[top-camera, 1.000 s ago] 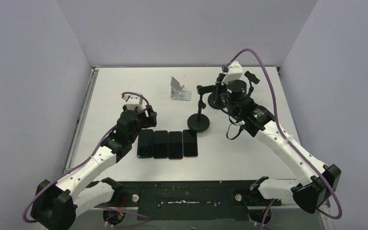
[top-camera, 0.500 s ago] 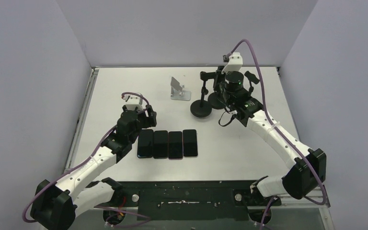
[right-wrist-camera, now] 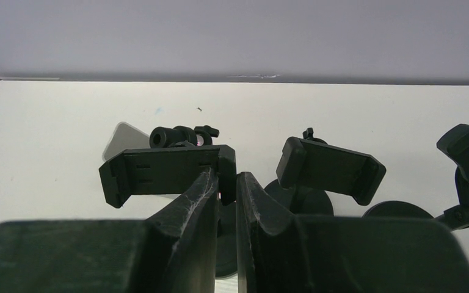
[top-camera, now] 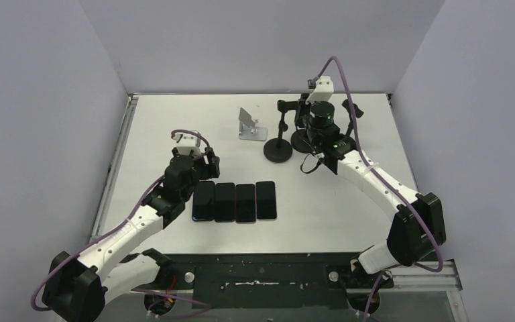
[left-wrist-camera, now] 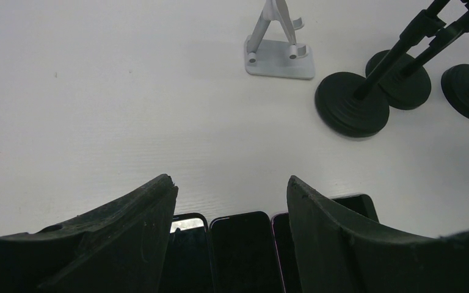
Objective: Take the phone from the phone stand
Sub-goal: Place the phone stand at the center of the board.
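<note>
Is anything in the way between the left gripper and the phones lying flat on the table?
Nothing visible. The left gripper hangs with open jaws just over the far ends of the four phones. The silver stand and the black stands sit farther back, clear of that path.

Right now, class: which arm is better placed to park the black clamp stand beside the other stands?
Right. The right hand is shut on the clamp stand, close beside the other black stands. The left hand hangs open by the row of phones, apart from every stand.
</note>
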Action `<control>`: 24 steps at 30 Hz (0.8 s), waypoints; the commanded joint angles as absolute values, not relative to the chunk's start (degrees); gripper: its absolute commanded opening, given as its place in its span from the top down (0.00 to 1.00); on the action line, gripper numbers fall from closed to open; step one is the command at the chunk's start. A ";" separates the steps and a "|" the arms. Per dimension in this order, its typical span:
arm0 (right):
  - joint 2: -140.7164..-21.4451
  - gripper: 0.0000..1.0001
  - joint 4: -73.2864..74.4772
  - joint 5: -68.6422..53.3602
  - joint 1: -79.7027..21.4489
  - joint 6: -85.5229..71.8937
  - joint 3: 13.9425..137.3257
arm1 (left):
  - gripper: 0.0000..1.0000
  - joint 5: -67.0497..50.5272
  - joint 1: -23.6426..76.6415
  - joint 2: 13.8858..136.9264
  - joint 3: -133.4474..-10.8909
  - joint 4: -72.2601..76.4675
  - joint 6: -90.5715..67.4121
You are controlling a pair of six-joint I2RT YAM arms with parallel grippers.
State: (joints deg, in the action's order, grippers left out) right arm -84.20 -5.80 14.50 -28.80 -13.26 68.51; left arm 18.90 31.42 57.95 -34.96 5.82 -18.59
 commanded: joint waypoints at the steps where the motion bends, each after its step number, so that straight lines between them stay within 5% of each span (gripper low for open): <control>1: -81.95 1.00 -18.28 13.74 -28.28 -14.31 68.38 | 0.36 19.27 31.73 56.81 -35.38 7.91 -17.74; 12: -79.84 0.98 -16.46 11.74 -28.38 -12.41 64.10 | 0.35 19.03 31.82 56.48 -35.40 7.91 -17.75; 16: -77.80 0.77 -15.04 10.73 -28.33 -12.33 62.60 | 0.35 18.74 31.82 56.35 -35.58 7.82 -17.75; 24: -74.01 0.61 -11.94 10.68 -28.48 -13.50 61.10 | 0.35 18.20 31.99 55.95 -35.53 7.91 -18.02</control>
State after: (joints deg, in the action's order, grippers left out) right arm -77.32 -10.57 11.09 -28.80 -12.64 61.60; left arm 18.83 31.59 57.41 -34.96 5.85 -18.57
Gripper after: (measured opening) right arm 0.370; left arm 0.645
